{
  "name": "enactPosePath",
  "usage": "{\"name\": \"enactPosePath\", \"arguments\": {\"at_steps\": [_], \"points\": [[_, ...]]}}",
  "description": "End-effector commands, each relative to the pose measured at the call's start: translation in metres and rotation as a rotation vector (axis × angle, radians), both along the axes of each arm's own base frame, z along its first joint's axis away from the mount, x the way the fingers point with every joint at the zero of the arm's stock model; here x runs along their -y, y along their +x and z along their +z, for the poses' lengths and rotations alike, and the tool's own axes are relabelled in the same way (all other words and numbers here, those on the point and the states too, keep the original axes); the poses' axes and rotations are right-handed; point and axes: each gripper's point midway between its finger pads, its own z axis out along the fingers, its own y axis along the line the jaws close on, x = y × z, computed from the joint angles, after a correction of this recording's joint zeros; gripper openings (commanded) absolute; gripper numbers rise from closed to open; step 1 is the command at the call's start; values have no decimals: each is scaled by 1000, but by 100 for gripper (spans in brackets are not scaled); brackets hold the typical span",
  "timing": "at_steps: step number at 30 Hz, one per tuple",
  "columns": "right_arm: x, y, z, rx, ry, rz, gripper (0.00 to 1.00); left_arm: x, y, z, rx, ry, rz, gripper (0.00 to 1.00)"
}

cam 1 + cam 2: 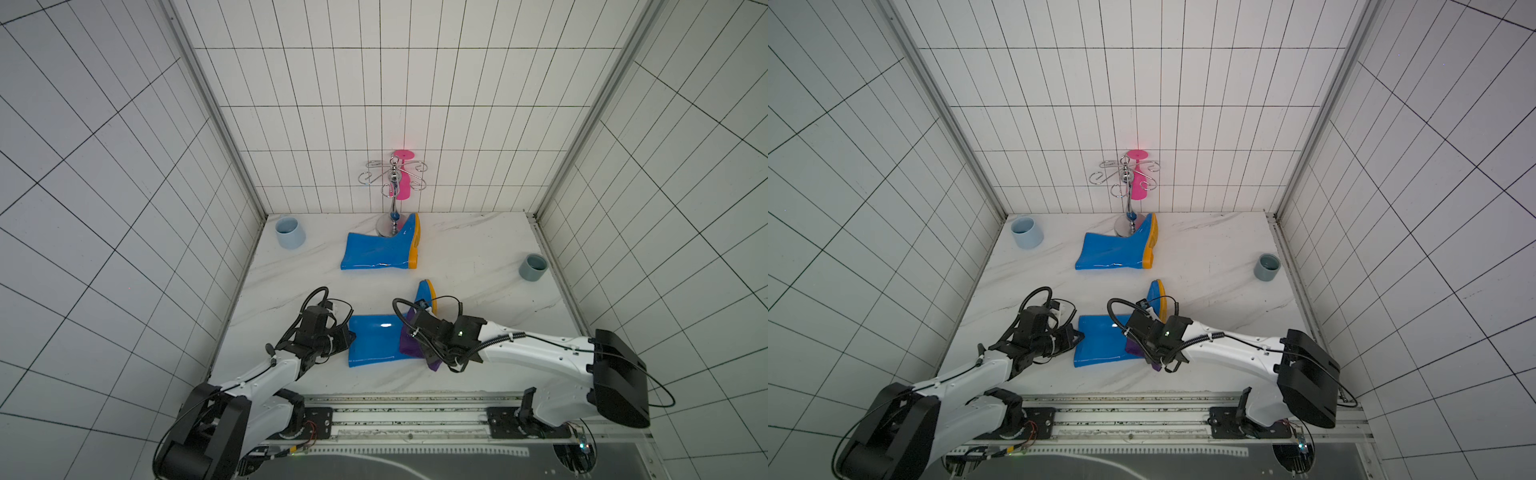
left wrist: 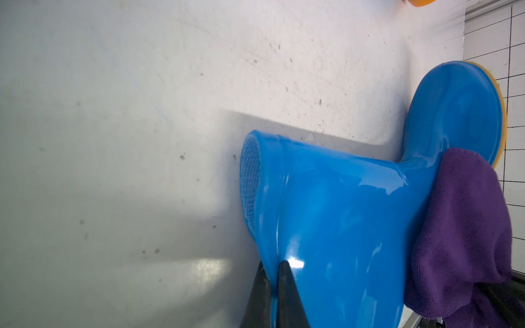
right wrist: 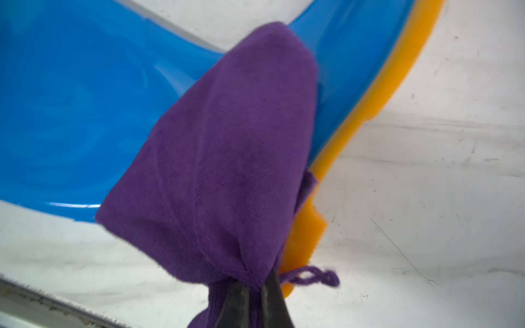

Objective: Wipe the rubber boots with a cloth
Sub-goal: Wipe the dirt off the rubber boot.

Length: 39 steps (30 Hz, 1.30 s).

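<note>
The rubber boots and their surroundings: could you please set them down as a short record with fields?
near boot: lying on its side at the front of the table
far boot: lying on its side, toe beside the chrome rack
cloth: draped over the near boot's ankle and heel
left gripper: shut on the near boot's cuff
right gripper: shut on the cloth
bystanders: light-blue mug, grey mug, pink glass hanging on the rack
</note>
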Motion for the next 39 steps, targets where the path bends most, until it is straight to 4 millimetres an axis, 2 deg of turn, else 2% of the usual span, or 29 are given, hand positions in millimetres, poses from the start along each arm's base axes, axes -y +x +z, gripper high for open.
{"name": "enactPosePath", "arguments": {"at_steps": [1,4,7,14,21,26,34,36,39], "points": [[1,30,30,81,-17,-20,0,-1,5,3,23,11,-1,0],[2,36,29,87,-32,-17,0,-2,7,4,25,20,1,0],[0,29,13,46,-27,-5,0,-2,8,6,30,21,3,0],[-31,-8,-20,-37,40,51,0,-6,11,13,63,31,22,0],[-62,-45,-38,-94,70,111,0,-7,12,12,64,30,29,0],[-95,-60,-33,-103,138,170,0,-5,10,10,59,15,22,0],[-168,-55,-9,-59,230,278,0,-5,9,11,66,9,24,0],[-173,-52,0,-36,234,281,0,-4,10,11,67,7,22,0],[-154,-43,20,20,223,244,0,-4,10,13,71,5,18,0]]}}
